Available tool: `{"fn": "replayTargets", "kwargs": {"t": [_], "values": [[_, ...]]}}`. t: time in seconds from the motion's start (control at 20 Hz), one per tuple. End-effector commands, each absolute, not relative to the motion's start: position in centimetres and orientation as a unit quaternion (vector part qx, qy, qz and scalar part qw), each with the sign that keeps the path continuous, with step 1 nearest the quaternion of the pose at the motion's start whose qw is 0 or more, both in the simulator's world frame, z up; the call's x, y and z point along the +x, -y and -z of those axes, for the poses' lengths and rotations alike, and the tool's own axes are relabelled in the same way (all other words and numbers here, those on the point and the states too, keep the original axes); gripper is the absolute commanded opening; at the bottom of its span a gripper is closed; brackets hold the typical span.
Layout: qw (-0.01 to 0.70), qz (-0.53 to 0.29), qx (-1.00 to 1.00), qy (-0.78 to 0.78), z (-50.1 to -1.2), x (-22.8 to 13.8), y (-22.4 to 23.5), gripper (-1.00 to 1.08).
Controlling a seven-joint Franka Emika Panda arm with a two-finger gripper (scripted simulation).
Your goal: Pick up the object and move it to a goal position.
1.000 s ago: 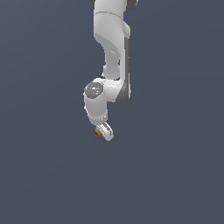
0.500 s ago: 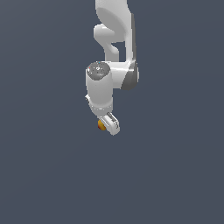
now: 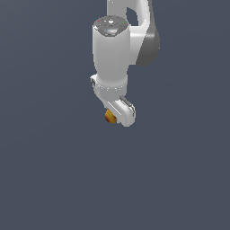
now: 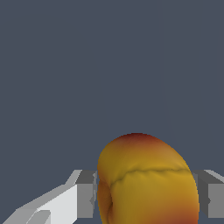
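The object (image 3: 109, 117) is a small orange-yellow ball with red patches, peeking out on the exterior view's left side of the white fingers. My gripper (image 3: 117, 116) hangs below the white arm, shut on it. In the wrist view the object (image 4: 146, 181) fills the space between the two grey pads (image 4: 86, 194), which press on both of its sides. Its lower part runs off the frame. The ball is held up in the air, clear of any surface.
A plain dark grey-blue surface (image 3: 54, 179) spreads all around, with nothing else on it. The white arm (image 3: 112, 49) rises out of the exterior view's top edge.
The arm has swung toward the camera and looks larger. The gripper with the ball has risen slightly and shifted toward the exterior view's right. The grip is unchanged.
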State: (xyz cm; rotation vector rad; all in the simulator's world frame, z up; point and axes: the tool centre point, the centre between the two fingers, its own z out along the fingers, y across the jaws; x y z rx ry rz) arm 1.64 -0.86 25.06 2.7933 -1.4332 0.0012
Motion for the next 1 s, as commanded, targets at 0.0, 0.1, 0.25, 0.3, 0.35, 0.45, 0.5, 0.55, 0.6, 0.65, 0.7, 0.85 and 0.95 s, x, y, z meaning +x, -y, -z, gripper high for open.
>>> {"fn": "replayTargets", "kwargs": {"t": [0.0,0.1,0.25,0.3,0.35,0.45,0.5,0.55,0.6,0.65,0.7,0.85,0.95], "values": [[0.001,-0.001,0.890,0.457,-27.8,2.0,0.1,-1.00],[0.001,-0.001,0.890,0.457,-29.9,2.3,-0.5,-1.00],[0.001,-0.001,0.890,0.457,-32.9,2.8,-1.4,-1.00],[0.001,-0.001,0.890,0.457,-33.9,3.0,-1.7,-1.00],[0.001,-0.001,0.890,0.457,-34.9,3.1,-2.0,-1.00],[0.001,0.000,0.890,0.456,-36.6,3.4,-2.5,-1.00],[0.001,0.000,0.890,0.456,-37.4,3.6,-2.8,-1.00],[0.001,0.000,0.890,0.456,-38.2,3.7,-3.0,-1.00],[0.001,0.000,0.890,0.456,-39.0,3.8,-3.2,-1.00],[0.001,0.000,0.890,0.456,-39.7,4.0,-3.5,-1.00],[0.001,0.000,0.890,0.456,-40.4,4.1,-3.7,-1.00],[0.001,0.000,0.890,0.456,-42.3,4.5,-4.2,-1.00],[0.001,0.000,0.890,0.456,-43.5,4.7,-4.6,-1.00]]}}
